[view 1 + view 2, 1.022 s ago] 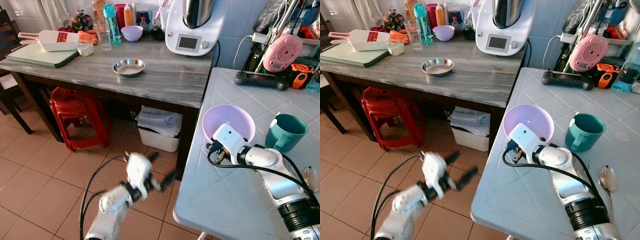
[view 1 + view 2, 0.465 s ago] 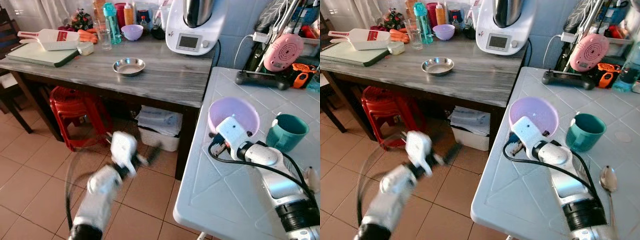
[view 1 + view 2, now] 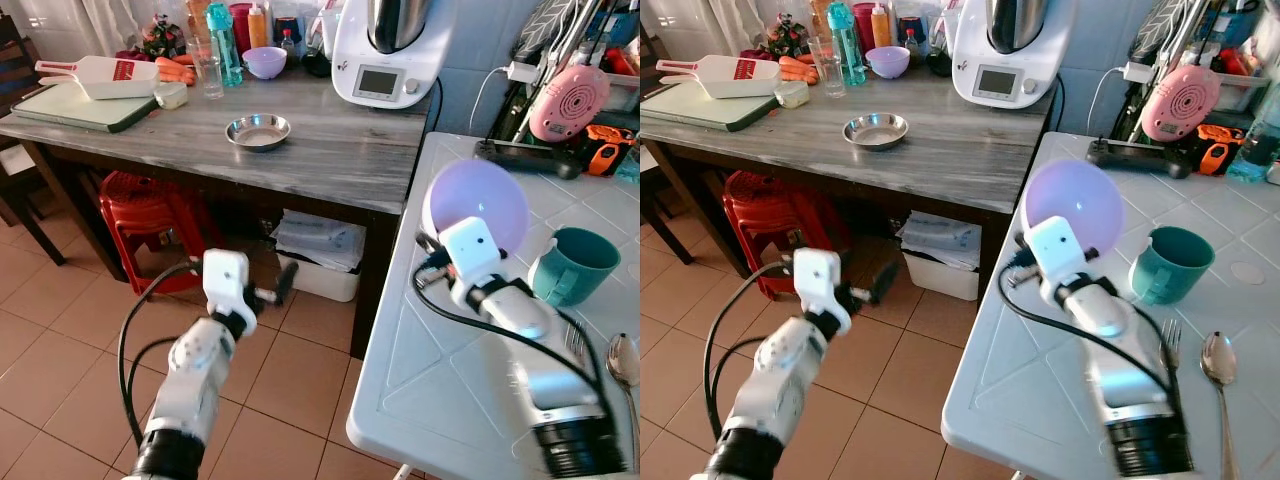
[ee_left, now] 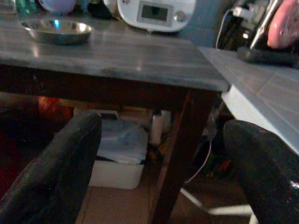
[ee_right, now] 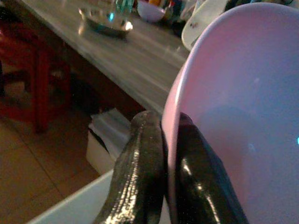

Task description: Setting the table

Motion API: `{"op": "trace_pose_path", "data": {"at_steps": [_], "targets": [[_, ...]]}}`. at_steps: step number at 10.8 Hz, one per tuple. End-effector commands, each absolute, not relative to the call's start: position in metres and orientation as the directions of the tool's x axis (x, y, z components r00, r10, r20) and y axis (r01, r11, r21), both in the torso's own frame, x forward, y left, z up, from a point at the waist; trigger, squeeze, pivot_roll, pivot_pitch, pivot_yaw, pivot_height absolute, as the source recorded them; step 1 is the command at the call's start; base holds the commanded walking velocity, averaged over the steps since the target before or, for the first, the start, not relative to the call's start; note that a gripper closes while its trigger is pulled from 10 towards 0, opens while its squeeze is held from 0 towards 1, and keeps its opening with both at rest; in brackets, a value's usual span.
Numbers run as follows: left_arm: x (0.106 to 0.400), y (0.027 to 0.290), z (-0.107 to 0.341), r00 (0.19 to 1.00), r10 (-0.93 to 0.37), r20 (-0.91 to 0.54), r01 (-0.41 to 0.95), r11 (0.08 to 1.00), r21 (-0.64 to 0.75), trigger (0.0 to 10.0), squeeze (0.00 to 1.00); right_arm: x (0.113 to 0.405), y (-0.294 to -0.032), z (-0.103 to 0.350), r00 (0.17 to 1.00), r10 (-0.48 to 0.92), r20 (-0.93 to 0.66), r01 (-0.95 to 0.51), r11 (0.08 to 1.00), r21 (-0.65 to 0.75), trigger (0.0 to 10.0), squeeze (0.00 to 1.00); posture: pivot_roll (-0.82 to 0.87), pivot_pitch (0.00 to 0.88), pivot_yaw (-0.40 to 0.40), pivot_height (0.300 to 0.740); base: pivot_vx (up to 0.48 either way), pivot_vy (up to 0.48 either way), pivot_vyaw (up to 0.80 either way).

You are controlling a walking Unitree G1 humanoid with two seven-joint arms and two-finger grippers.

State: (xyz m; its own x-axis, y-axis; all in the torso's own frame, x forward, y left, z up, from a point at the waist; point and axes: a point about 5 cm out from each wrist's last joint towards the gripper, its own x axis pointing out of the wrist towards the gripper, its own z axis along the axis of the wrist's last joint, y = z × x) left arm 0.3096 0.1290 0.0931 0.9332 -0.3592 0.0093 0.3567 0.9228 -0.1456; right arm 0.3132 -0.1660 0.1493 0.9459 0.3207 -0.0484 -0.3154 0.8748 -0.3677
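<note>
My right gripper (image 3: 436,243) is shut on the rim of a lilac plastic bowl (image 3: 478,203), which hangs tilted on edge above the white tiled table (image 3: 440,380). In the right wrist view the two fingers (image 5: 140,158) pinch the bowl's rim (image 5: 224,93), one inside and one outside. A teal mug (image 3: 571,264) stands just right of the bowl. A fork (image 3: 1170,346) and a spoon (image 3: 1218,358) lie near the table's right edge. My left gripper (image 3: 277,289) hangs open over the floor, its fingers (image 4: 60,168) wide apart with nothing between them.
A grey wooden table (image 3: 330,150) at the back carries a steel dish (image 3: 258,131), a small lilac bowl (image 3: 264,64), a food processor (image 3: 390,50), bottles and a cutting board. A red stool (image 3: 150,215) and a white bin (image 3: 318,266) stand beneath it.
My right gripper has lifted the lilac bowl off the white table and tipped it up on edge. The left arm has swung left and upward over the floor.
</note>
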Motion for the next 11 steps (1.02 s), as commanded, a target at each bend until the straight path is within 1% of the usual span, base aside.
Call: {"op": "trace_pose_path", "data": {"at_steps": [1,2,5,7,11], "targets": [[0.312,0.130,0.093,0.935,-0.355,-0.004,0.350,0.924,-0.152,10.0,0.00,0.312,-0.169,0.156,0.954,0.298,-0.004,-0.279,0.889,-0.362,10.0,0.00,-0.03,0.000,0.043,0.740,0.000,0.000,0.00],[0.312,0.131,0.092,0.935,-0.354,-0.005,0.348,0.922,-0.168,10.0,0.00,0.310,-0.165,0.153,0.957,0.289,-0.001,-0.271,0.898,-0.348,10.0,0.00,-0.03,0.000,0.045,0.740,0.000,0.000,-0.55],[0.310,0.132,0.087,0.936,-0.350,-0.028,0.335,0.915,-0.226,10.0,0.00,0.306,-0.162,0.150,0.956,0.292,0.001,-0.274,0.898,-0.344,10.0,0.00,-0.04,0.000,0.047,0.740,0.000,0.289,-0.80],[0.310,0.130,0.085,0.933,-0.357,-0.031,0.342,0.913,-0.220,10.0,0.00,0.304,-0.165,0.151,0.959,0.283,0.008,-0.263,0.901,-0.344,10.0,0.00,-0.04,0.000,0.045,0.740,0.000,0.313,0.00],[0.307,0.131,0.080,0.931,-0.363,-0.045,0.345,0.913,-0.220,10.0,0.00,0.301,-0.162,0.150,0.957,0.289,0.011,-0.267,0.899,-0.348,10.0,0.00,-0.04,0.000,0.043,0.740,0.000,0.327,0.00]]}}
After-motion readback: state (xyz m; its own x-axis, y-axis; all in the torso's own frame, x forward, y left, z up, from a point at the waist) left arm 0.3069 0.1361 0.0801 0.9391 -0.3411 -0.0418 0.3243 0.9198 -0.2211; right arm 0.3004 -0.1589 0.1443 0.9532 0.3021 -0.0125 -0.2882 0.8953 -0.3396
